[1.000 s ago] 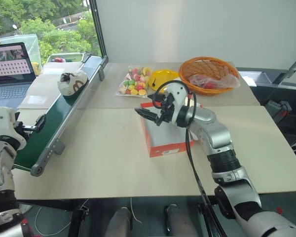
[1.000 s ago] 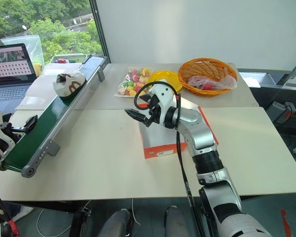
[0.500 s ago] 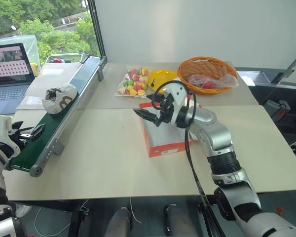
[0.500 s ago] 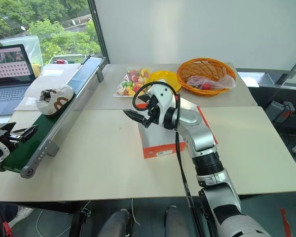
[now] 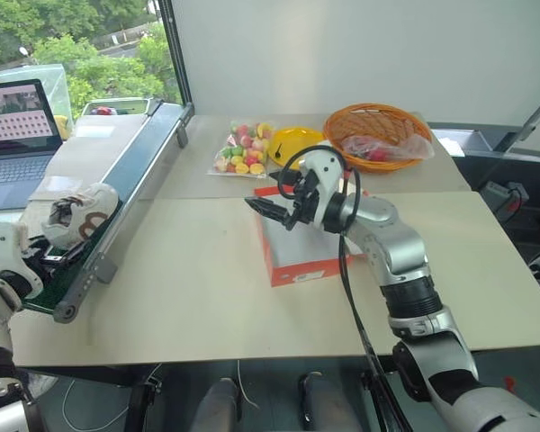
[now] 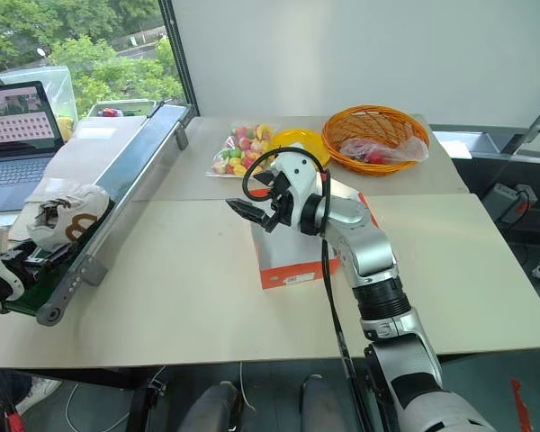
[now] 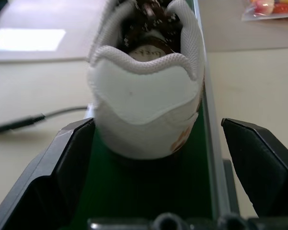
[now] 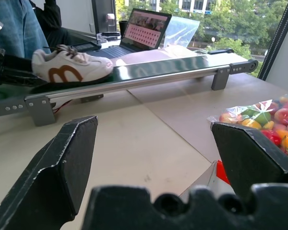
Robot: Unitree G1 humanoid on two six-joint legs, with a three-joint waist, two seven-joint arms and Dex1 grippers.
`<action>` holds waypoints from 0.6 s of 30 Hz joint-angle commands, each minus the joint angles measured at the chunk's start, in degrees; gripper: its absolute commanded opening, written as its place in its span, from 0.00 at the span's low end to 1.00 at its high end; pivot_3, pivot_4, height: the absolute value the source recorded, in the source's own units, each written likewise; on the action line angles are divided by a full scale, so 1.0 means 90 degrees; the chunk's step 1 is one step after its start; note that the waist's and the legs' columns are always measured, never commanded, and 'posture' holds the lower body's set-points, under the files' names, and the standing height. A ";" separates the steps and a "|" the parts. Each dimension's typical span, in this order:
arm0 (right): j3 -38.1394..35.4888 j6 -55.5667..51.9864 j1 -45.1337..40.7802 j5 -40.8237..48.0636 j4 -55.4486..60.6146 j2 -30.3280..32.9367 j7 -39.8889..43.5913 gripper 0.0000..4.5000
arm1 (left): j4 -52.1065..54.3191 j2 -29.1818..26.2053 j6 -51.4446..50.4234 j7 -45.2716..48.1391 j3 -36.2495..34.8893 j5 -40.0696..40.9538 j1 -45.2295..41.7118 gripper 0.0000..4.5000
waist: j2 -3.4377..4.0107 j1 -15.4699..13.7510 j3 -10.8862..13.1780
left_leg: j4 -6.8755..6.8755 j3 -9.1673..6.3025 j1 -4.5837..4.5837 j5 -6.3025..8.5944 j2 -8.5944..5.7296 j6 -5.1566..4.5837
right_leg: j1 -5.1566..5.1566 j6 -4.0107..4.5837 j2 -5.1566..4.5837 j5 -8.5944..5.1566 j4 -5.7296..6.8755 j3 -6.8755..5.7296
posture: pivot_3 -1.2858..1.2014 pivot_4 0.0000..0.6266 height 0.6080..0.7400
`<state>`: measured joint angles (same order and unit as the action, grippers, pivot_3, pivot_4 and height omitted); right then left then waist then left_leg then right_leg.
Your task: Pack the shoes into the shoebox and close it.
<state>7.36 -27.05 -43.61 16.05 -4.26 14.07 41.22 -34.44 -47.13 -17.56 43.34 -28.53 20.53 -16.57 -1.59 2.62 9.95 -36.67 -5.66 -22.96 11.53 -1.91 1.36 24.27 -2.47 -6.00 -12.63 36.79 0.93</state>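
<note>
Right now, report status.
Both grippers open: left gripper at the heel of the cream shoe on the green conveyor belt; right gripper over the red-orange cardboard shoebox. Nothing blocking.

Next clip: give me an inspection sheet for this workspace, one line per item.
Surface: pale table, green conveyor along its left side.
Job's things: one shoe at the conveyor's near end; shoebox mid-table.
Clutter: candy bag, yellow dish, wicker basket.
Grippers: left gripper open, straddling the shoe's heel; right gripper open above the shoebox.
Cables: black cable along the right arm.
Surroundings: laptop, window, trees.
</note>
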 commanded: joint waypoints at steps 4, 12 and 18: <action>-0.0040 -0.0040 -0.0060 0.0057 0.0326 0.0089 0.0032 1.00 | 0.0387 0.0090 -0.0288 0.0074 -0.0213 0.0425 0.0041 0.60 | 0.0000 -0.0070 0.0000 | 0.0000 -0.0003 0.0003 0.0000 -0.0001 0.0000 | -0.0004 0.0000 -0.0001 0.0000 0.0002 -0.0001 | 0.52 0.24 1.00; -0.0305 -0.0395 -0.0003 0.0451 0.0520 -0.0043 -0.0101 1.00 | 0.3120 0.0631 -0.1179 -0.0394 -0.0410 0.1326 0.0197 0.46 | -0.0011 -0.0113 -0.0002 | -0.0001 -0.0007 -0.0007 -0.0005 0.0002 0.0008 | 0.0000 0.0001 -0.0001 0.0001 0.0000 -0.0003 | 0.52 0.24 1.00; -0.1363 -0.1678 -0.0225 0.1911 0.0737 -0.0799 -0.0904 1.00 | 0.5334 0.1218 -0.1772 -0.1652 -0.0010 0.1625 -0.0156 0.46 | -0.0013 -0.0047 -0.0003 | -0.0001 -0.0009 -0.0013 -0.0004 -0.0002 0.0009 | 0.0001 0.0006 -0.0007 0.0004 -0.0003 0.0003 | 0.52 0.24 1.00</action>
<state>-0.54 -38.71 -43.53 28.20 -0.45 8.36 36.33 8.86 -36.19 -32.72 31.89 -29.46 34.92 -16.18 -1.70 2.19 9.93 -36.67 -5.72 -23.05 11.49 -1.92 1.44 24.29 -2.42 -6.06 -12.60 36.77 0.97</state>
